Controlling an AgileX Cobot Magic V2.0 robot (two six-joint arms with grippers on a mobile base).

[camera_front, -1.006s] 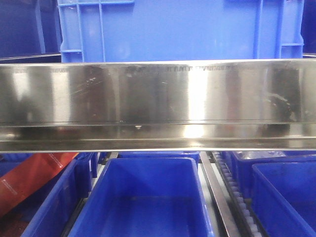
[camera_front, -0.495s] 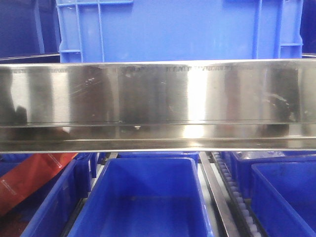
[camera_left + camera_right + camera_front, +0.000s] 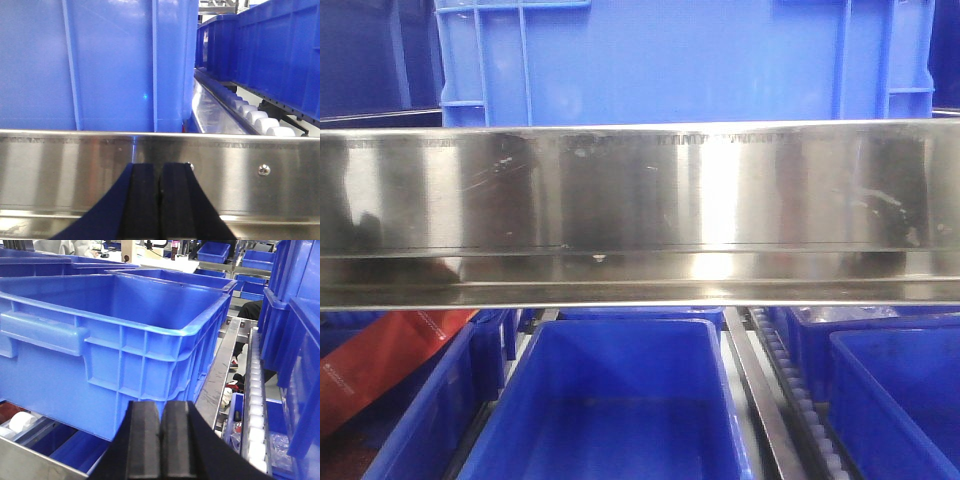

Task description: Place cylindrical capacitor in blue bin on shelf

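Note:
The cylindrical capacitor is out of view in every frame. The shelf shows as a broad shiny steel rail (image 3: 640,200) across the front view, with a blue bin (image 3: 680,60) above it and an open, bare blue bin (image 3: 610,400) below. My left gripper (image 3: 160,200) is shut with nothing between its black pads, close in front of the steel rail (image 3: 250,180). My right gripper (image 3: 161,440) is shut and holds nothing, just in front of a large open blue bin (image 3: 115,340).
White roller tracks (image 3: 255,117) run between bins, also the rollers (image 3: 256,405) at right. A red packet (image 3: 380,370) lies in the lower-left bin. More blue bins (image 3: 895,390) stand at the right. A steel post rail (image 3: 760,410) separates the lower bins.
The view has barely shifted; only reflections on the steel rail differ slightly. No gripper shows in the front view.

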